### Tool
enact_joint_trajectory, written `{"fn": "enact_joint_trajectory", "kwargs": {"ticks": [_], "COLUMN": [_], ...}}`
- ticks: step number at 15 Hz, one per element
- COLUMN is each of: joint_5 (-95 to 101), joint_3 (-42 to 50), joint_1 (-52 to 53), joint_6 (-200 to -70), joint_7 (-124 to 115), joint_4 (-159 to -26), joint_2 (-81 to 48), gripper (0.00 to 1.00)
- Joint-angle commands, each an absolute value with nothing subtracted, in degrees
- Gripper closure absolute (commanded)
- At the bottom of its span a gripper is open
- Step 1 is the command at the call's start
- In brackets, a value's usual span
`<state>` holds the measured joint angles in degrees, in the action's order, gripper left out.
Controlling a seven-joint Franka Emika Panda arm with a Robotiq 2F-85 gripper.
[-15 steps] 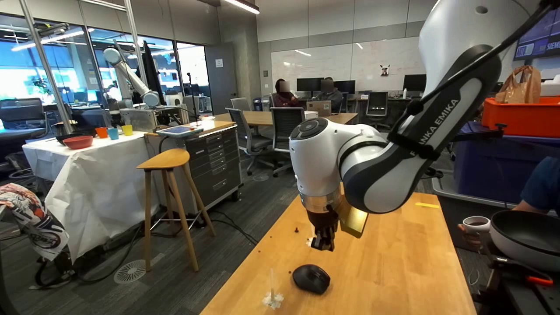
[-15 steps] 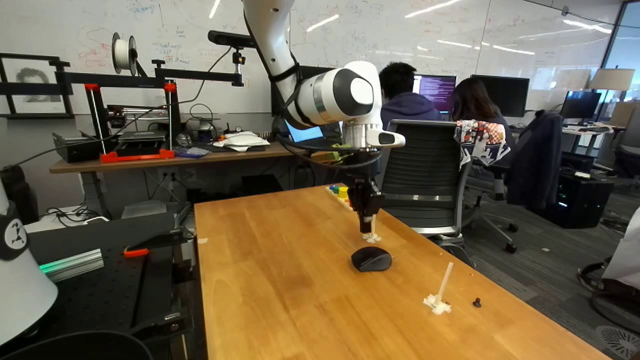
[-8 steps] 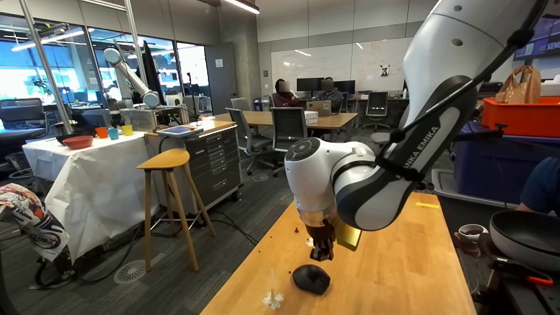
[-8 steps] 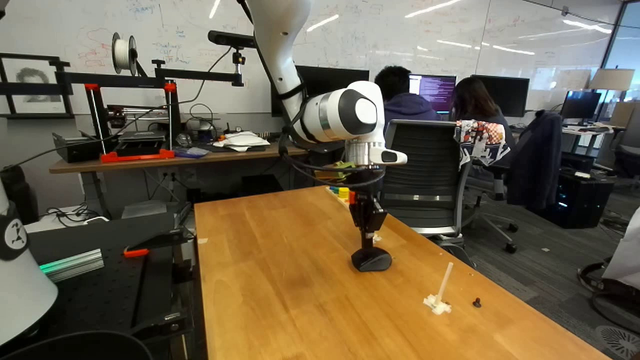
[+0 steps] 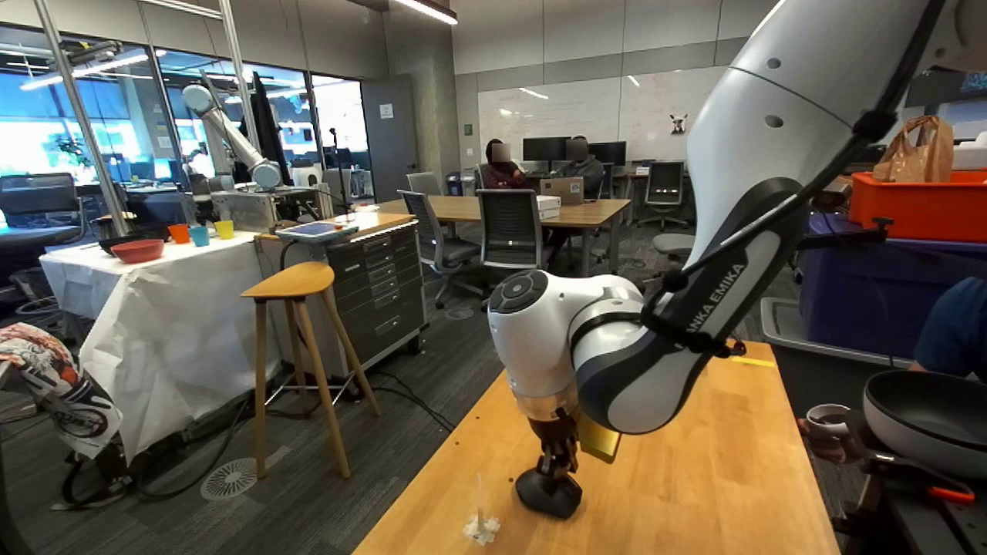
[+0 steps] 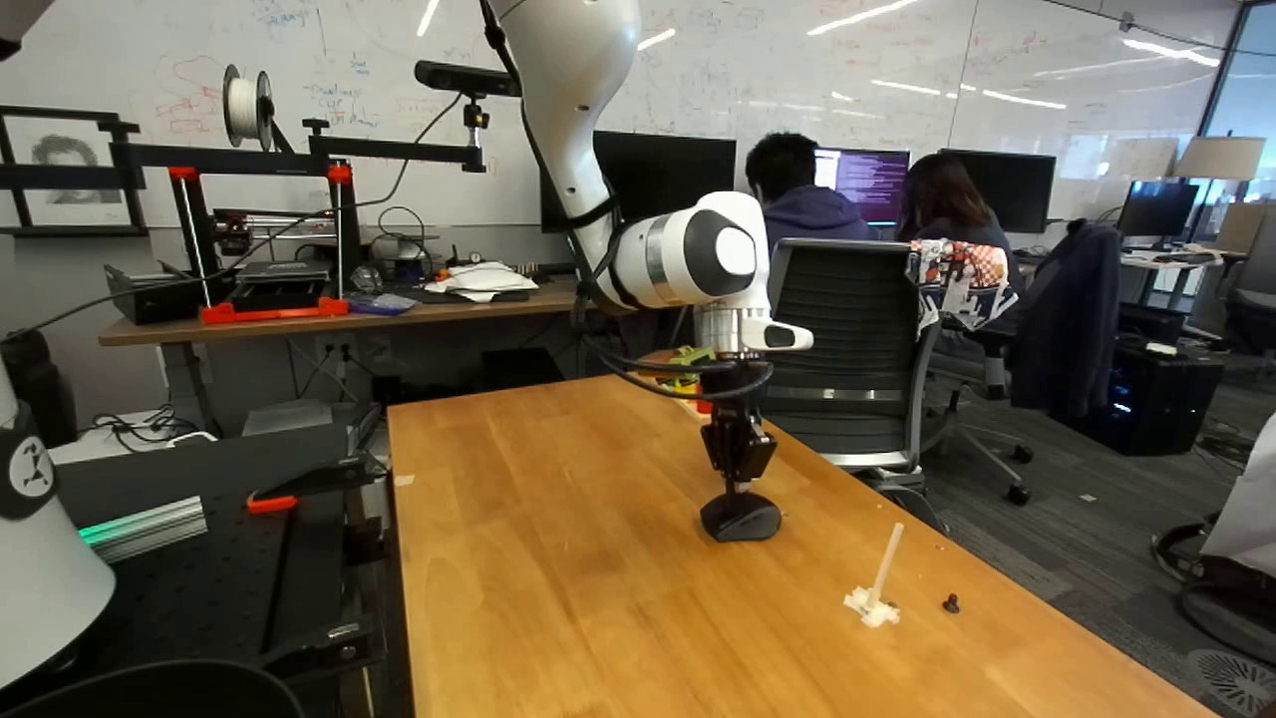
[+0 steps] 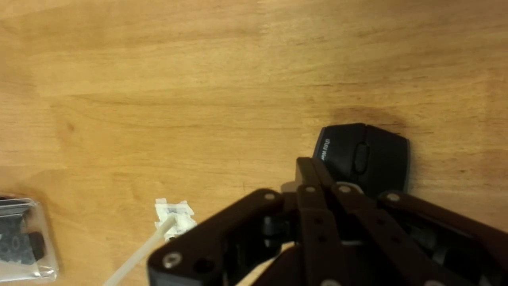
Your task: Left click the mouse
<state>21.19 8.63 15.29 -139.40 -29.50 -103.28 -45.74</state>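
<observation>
The black mouse point(image 5: 549, 499) rests on the wooden table in both exterior views, and it also shows in an exterior view point(image 6: 741, 521). In the wrist view the mouse point(image 7: 383, 159) shows its two buttons, scroll wheel and white lettering; its rear part is hidden behind my fingers. My gripper point(image 7: 311, 159) is shut with its fingertips together and nothing between them. The tips overlap the mouse's lettered left edge in the wrist view. In both exterior views the gripper point(image 6: 736, 486) points down, with its tips at the top of the mouse. I cannot tell whether they press on it.
A thin pale rod point(image 6: 885, 560) stands taped to the wooden table point(image 6: 558, 519) near the mouse. A small dark piece point(image 6: 951, 603) lies beyond it. A clear plastic box point(image 7: 27, 242) shows at the wrist view's lower left. An office chair point(image 6: 847, 339) stands against the table's edge.
My gripper has come down from above the table to the top of the mouse, staying shut. The mouse has not visibly moved.
</observation>
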Motion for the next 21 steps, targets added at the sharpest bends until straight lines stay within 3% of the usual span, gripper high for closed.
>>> {"fn": "enact_joint_trajectory", "kwargs": {"ticks": [1,10,21], "joint_5": [20.36,20.03,16.93], "joint_3": [9.64,9.22,5.09], "joint_1": [17.03,17.07,15.64], "joint_6": [-137.48,-135.37,-134.86], "joint_7": [-29.48,-29.17,-24.36], "joint_4": [-98.80,-97.58,-106.03], "joint_2": [-48.54,-49.72,-35.54], "gripper": [0.98,0.98,0.96]}}
